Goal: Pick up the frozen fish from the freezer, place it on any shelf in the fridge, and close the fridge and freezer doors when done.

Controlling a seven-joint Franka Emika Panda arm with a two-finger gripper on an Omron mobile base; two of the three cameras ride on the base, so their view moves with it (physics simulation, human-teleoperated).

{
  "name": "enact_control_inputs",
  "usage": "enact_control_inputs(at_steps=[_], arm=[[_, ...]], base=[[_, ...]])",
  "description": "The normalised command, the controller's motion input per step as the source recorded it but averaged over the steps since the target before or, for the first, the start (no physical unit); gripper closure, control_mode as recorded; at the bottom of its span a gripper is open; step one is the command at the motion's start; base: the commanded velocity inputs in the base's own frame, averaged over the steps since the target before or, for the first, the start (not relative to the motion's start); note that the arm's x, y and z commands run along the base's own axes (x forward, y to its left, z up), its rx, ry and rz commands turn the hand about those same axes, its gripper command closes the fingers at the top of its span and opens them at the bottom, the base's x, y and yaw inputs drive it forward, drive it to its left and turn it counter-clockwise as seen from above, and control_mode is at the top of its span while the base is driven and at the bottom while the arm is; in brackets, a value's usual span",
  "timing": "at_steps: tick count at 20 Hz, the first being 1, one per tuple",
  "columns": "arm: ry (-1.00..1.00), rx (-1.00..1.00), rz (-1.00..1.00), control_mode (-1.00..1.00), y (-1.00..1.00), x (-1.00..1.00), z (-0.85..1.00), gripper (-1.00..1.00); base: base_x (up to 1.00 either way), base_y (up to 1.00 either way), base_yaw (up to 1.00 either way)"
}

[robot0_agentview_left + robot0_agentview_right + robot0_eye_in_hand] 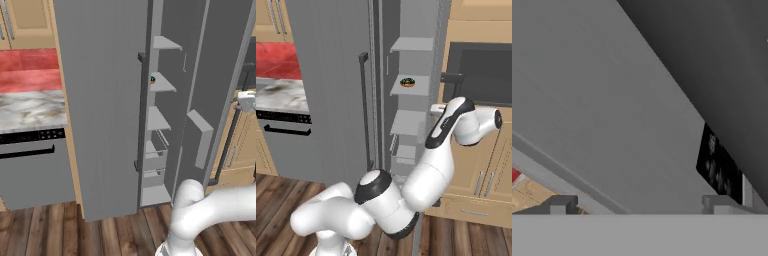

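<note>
End effector (639,204) spread wide, empty — hand view faces grey door (602,100); base views show freezer (408,90) shelves.

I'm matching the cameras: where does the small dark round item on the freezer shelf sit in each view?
Left base view: the round item sits at the left end of the second shelf down, beside the door handle.
Right base view: upper centre, mid-shelf.
Hand view: faces a grey door panel.
Shared landmark: the door handle, left of the shelves.
</note>
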Motion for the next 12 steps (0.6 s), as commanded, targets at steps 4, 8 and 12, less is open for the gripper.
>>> enact_control_inputs(at_steps=[4, 8, 12], arm=[[0.00, 0.00, 0.08, -1.00, 0.47, 0.10, 0.00, -1.00], [0.00, 0.00, 0.07, -1.00, 0.31, 0.00, 0.00, -1.00], [-0.04, 0.00, 0.01, -1.00, -0.05, -0.15, 0.10, -1.00]], base=[[0.00, 0.00, 0.00], [0.00, 0.00, 0.00], [0.00, 0.00, 0.00]])
